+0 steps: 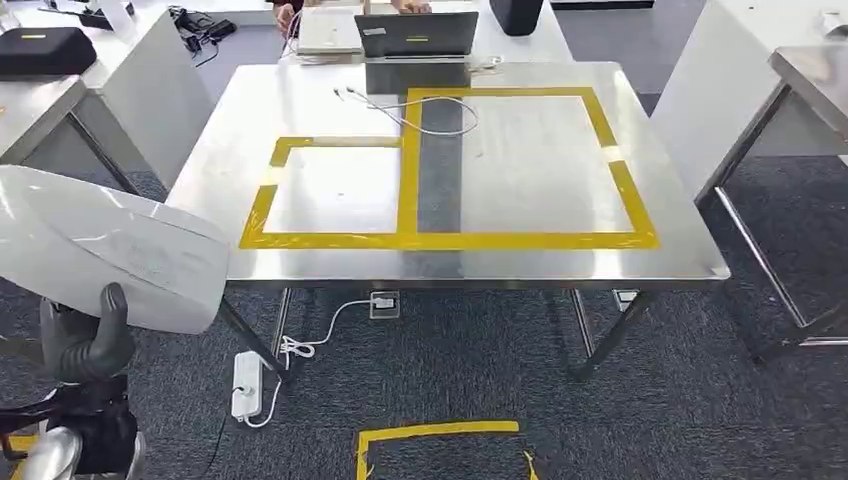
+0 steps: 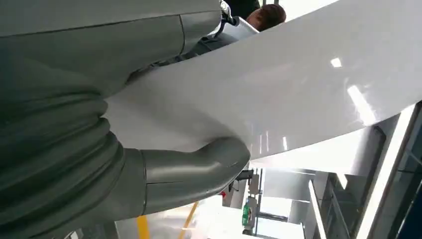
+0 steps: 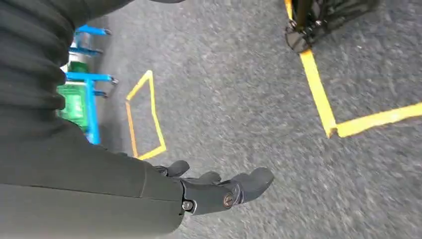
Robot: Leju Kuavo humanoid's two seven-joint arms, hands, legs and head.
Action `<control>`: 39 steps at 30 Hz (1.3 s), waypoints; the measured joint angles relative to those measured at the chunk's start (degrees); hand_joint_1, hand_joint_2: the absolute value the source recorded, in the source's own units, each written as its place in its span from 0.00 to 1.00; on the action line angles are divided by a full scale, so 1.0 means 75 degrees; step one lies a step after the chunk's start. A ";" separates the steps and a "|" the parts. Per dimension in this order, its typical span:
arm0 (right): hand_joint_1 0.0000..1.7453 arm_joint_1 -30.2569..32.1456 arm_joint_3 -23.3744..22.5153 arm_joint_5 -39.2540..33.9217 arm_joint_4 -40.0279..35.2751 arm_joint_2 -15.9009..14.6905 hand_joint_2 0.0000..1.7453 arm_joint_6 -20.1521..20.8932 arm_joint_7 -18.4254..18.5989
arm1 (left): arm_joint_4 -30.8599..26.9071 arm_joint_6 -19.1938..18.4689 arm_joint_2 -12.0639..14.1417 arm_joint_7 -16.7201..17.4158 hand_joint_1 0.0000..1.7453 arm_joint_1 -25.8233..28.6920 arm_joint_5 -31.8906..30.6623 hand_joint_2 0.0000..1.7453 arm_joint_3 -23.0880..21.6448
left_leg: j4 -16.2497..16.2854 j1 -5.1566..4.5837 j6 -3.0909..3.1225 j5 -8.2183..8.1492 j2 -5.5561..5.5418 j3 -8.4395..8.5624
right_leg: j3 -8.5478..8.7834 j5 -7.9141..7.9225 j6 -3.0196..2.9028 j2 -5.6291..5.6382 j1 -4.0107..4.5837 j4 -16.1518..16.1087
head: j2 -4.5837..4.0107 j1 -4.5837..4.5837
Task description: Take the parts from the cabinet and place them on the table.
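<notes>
My left robot hand [image 1: 85,340] grips the white part [image 1: 110,255], a big curved glossy panel, low at my left side, off the bench [image 1: 300,110] and short of its near-left corner. In the left wrist cam the thumb [image 2: 199,167] presses flat against the panel's face [image 2: 278,94] w/ the rest of the fingers hidden behind it. My right robot hand [image 3: 219,191] hangs over grey carpet [image 3: 239,89], holding nothing, fingers apart and only lightly bent. The bench is steel, marked w/ yellow tape [image 1: 440,240] in two rectangles (small one left, larger one right, sharing a middle strip). A white cable [image 1: 420,110] lies on it at the far side, w/ a laptop [image 1: 415,35] beyond the far edge. Under the bench a power strip [image 1: 246,385] sits on the carpet, and more yellow tape [image 1: 440,435] marks the floor nearer me.
</notes>
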 joint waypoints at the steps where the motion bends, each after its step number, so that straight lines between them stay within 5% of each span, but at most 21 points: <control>1: 0.00 0.0022 0.0000 0.0000 0.0000 0.0015 1.00 0.0000 0.0003 | 0.0000 0.0003 0.0009 -0.0003 1.00 0.0013 0.0000 1.00 0.0000 | -0.0399 0.0000 0.0008 0.0241 0.0000 0.0003 | 0.0130 -0.0109 0.0023 0.0007 -0.0019 0.0000 | 0.0000 -0.0006; 2: 0.00 0.0027 0.0000 0.0000 0.0000 0.0023 1.00 0.0000 -0.0009 | 0.0003 0.0003 0.0018 -0.0009 1.00 0.0023 0.0000 1.00 0.0000 | -0.0931 0.0000 0.0008 0.0734 0.0004 0.0027 | 0.0281 -0.0227 0.0051 0.0012 -0.0038 0.0000 | 0.0000 -0.0009; 3: 0.00 0.0058 0.0000 0.0003 0.0000 0.0026 1.00 0.0000 -0.0032 | 0.0015 0.0009 0.0026 -0.0012 1.00 0.0051 0.0000 1.00 0.0000 | -0.1472 0.0001 0.0015 0.1653 0.0035 0.0013 | 0.0290 -0.0339 0.0095 0.0017 -0.0038 -0.0022 | 0.0000 -0.0021; 4: 0.00 0.0026 -0.0003 0.0003 0.0000 0.0026 1.00 0.0003 -0.0044 | 0.0035 0.0020 0.0038 -0.0032 1.00 0.0092 -0.0003 1.00 0.0000 | -0.1573 -0.0031 0.0068 0.2041 0.0057 -0.0059 | 0.0445 -0.0447 0.0134 0.0027 -0.0031 0.0015 | 0.0000 -0.0026; 8: 0.00 -0.0011 -0.0003 0.0006 0.0000 0.0032 1.00 -0.0003 -0.0119 | -0.0015 0.0099 0.0038 -0.0053 1.00 0.0110 -0.0163 1.00 -0.0018 | -0.1745 -0.0011 0.0321 0.1757 -0.0017 0.0323 | 0.0546 -0.0249 0.0338 0.0027 0.0007 0.0068 | 0.0000 -0.0044; 10: 0.00 -0.0028 -0.0003 0.0000 0.0000 0.0032 1.00 -0.0020 -0.0137 | -0.0023 0.0149 -0.0003 -0.0041 1.00 0.0116 -0.0245 1.00 -0.0038 | -0.1934 -0.0001 0.0406 0.1602 0.0006 0.0638 | -0.0103 0.0127 0.0420 -0.0026 -0.0019 0.1100 | 0.0000 0.0012; 13: 0.00 -0.0021 -0.0015 -0.0012 0.0000 0.0041 1.00 -0.0041 -0.0111 | -0.0023 0.0177 -0.0064 -0.0003 1.00 0.0072 -0.0346 1.00 -0.0073 | -0.2095 -0.0004 0.0429 0.1322 0.0004 0.1097 | -0.1218 -0.0673 0.0449 -0.0041 -0.0027 0.2081 | 0.0000 0.0041; 15: 0.00 0.0002 -0.0058 -0.0015 0.0000 0.0041 1.00 -0.0047 -0.0087 | -0.0015 0.0210 -0.0079 0.0081 1.00 -0.0011 -0.0382 1.00 -0.0093 | -0.2133 0.0000 0.0419 0.1085 -0.0022 0.1463 | -0.1595 -0.1189 0.0465 -0.0045 -0.0040 0.1856 | 0.0000 0.0082; 17: 0.00 0.0011 -0.0087 -0.0015 0.0000 0.0041 1.00 -0.0047 -0.0079 | 0.0012 0.0236 -0.0079 0.0163 1.00 -0.0084 -0.0382 1.00 -0.0093 | -0.2135 -0.0001 0.0386 0.0861 -0.0022 0.1821 | -0.1665 -0.0788 0.0418 -0.0053 -0.0042 0.1107 | 0.0000 0.0108; 19: 0.00 0.0093 -0.0119 -0.0015 0.0000 0.0041 1.00 -0.0044 -0.0058 | 0.0102 0.0301 -0.0082 0.0225 1.00 -0.0131 -0.0435 1.00 -0.0096 | -0.2060 -0.0023 0.0322 0.0540 -0.0027 0.2072 | -0.1788 0.1376 0.0329 -0.0076 -0.0015 0.0030 | 0.0000 0.0125; 22: 0.00 0.0059 -0.0125 0.0003 0.0000 0.0070 1.00 -0.0061 -0.0049 | 0.0183 0.1879 -0.0082 0.0251 1.00 -0.0199 -0.2286 1.00 -0.0116 | -0.2056 -0.0014 0.0136 0.0368 -0.0073 0.2273 | -0.1651 0.1359 0.0184 -0.0061 0.0047 0.0088 | 0.0000 0.0098; 25: 0.00 -0.0018 -0.0122 0.0169 0.0000 0.0087 1.00 -0.0073 -0.0082 | 0.0514 0.5324 -0.0061 0.1022 1.00 -0.0762 -0.7021 1.00 -0.0213 | -0.0979 0.0006 0.0028 0.0703 -0.0021 0.1655 | -0.1387 0.1234 -0.0019 -0.0059 0.0015 -0.0012 | 0.0000 0.0049; 27: 0.00 -0.0063 -0.0108 0.0320 0.0000 0.0090 1.00 -0.0073 -0.0085 | 0.1201 0.6933 -0.0050 0.1991 1.00 -0.1387 -1.0839 1.00 -0.0468 | -0.0145 0.0006 -0.0004 0.0324 -0.0015 0.0987 | -0.1258 0.1106 -0.0040 -0.0094 0.0013 -0.0015 | 0.0000 0.0009; 29: 0.00 -0.0123 -0.0096 0.0394 0.0000 0.0099 1.00 -0.0058 -0.0116 | 0.2021 0.7216 -0.0041 0.2221 1.00 -0.1971 -1.3384 1.00 -0.0852 | 0.0171 0.0004 0.0000 -0.0323 -0.0011 0.0524 | -0.1106 0.0977 -0.0039 -0.0134 0.0024 -0.0015 | 0.0000 0.0009; 30: 0.00 -0.0152 -0.0082 0.0408 0.0000 0.0102 0.00 -0.0047 -0.0134 | 0.2470 0.7225 -0.0067 0.2165 0.00 -0.2201 -1.4292 1.00 -0.1056 | 0.0055 0.0004 0.0011 -0.0358 -0.0006 0.0429 | -0.1004 0.0900 -0.0037 -0.0127 0.0023 -0.0015 | 0.0000 0.0012; 31: 0.00 -0.0181 -0.0070 0.0411 0.0000 0.0111 0.00 -0.0047 -0.0146 | 0.2817 0.7263 -0.0088 0.2104 0.00 -0.2287 -1.4672 1.00 -0.1245 | -0.0246 0.0004 0.0032 -0.0089 -0.0002 0.0452 | -0.0918 0.0840 -0.0034 -0.0091 0.0017 -0.0012 | 0.0000 0.0012; 34: 0.00 -0.0166 -0.0035 0.0443 0.0003 0.0157 0.00 -0.0044 -0.0222 | 0.3551 0.7531 -0.0222 0.2052 0.00 -0.2569 -1.3584 1.00 -0.1668 | -0.1777 -0.0011 0.0134 0.1553 0.0003 0.0635 | -0.0795 0.0704 0.0044 0.0045 0.0010 0.0008 | 0.0000 -0.0020; 35: 0.00 -0.0162 -0.0023 0.0484 0.0003 0.0172 0.00 -0.0041 -0.0236 | 0.3722 0.7539 -0.0230 0.2063 0.00 -0.2621 -1.3282 1.00 -0.1766 | -0.1838 -0.0028 0.0168 0.1270 -0.0003 0.0606 | -0.0781 0.0693 0.0079 0.0092 0.0019 0.0048 | 0.0000 -0.0003; 36: 0.00 -0.0154 0.0003 0.0510 0.0003 0.0172 0.00 -0.0032 -0.0236 | 0.3821 0.7539 -0.0251 0.2087 0.00 -0.2616 -1.3119 1.00 -0.1851 | -0.1815 -0.0061 0.0210 0.1428 -0.0003 0.0648 | -0.0818 0.0679 0.0140 0.0116 0.0018 0.0042 | 0.0000 -0.0018; 37: 0.00 -0.0115 0.0026 0.0545 0.0003 0.0172 0.00 -0.0023 -0.0213 | 0.3885 0.7536 -0.0277 0.2101 0.00 -0.2600 -1.2990 0.00 -0.1914 | -0.1820 -0.0076 0.0243 0.1478 -0.0013 0.0663 | -0.0805 0.0660 0.0192 0.0122 0.0013 0.0023 | 0.0000 -0.0015; 39: 0.00 -0.0103 0.0035 0.0574 0.0003 0.0169 0.00 -0.0020 -0.0116 | 0.3964 0.7478 -0.0303 0.2145 0.00 -0.2601 -1.2770 0.00 -0.1982 | -0.1865 -0.0037 0.0174 0.1534 -0.0037 0.0671 | -0.0795 0.0679 0.0031 0.0115 0.0050 0.0014 | 0.0000 -0.0012</control>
